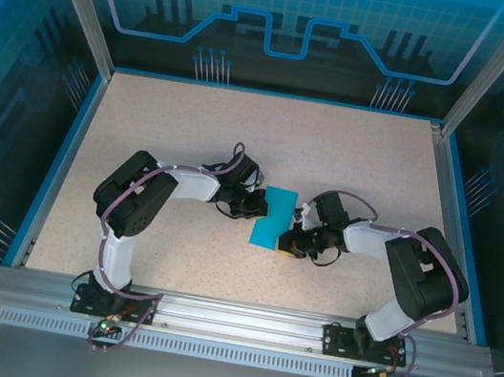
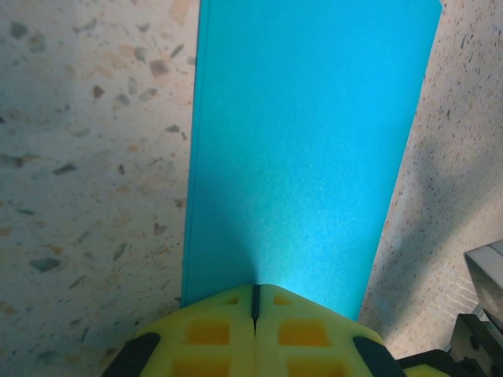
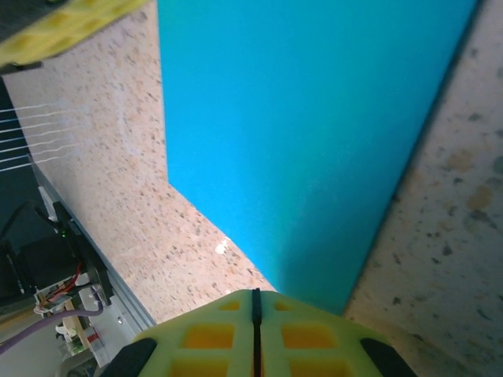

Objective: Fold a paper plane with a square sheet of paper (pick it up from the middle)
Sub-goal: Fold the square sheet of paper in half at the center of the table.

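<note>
now square sheet of paper (image 1: 272, 217) stretches between both end effectors (image 2: 255, 294) (image 3: 255, 298), each pressing on it.

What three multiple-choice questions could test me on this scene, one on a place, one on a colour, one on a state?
1. Where is the paper?
A. Mid-table, between the left arm and the right arm
B. In the far left corner
C. Hanging off the near edge

2. What colour is the paper?
A. Red
B. Teal blue
C. White

3. How do the jaws of the two arms stand?
A. Both wide open, away from the paper
B. Both shut on the paper
C. One open, one shut

Answers:
1 A: the top view shows it between the arms.
2 B: every view shows teal blue.
3 B: each wrist view shows them closed, pressing on the paper.
</note>
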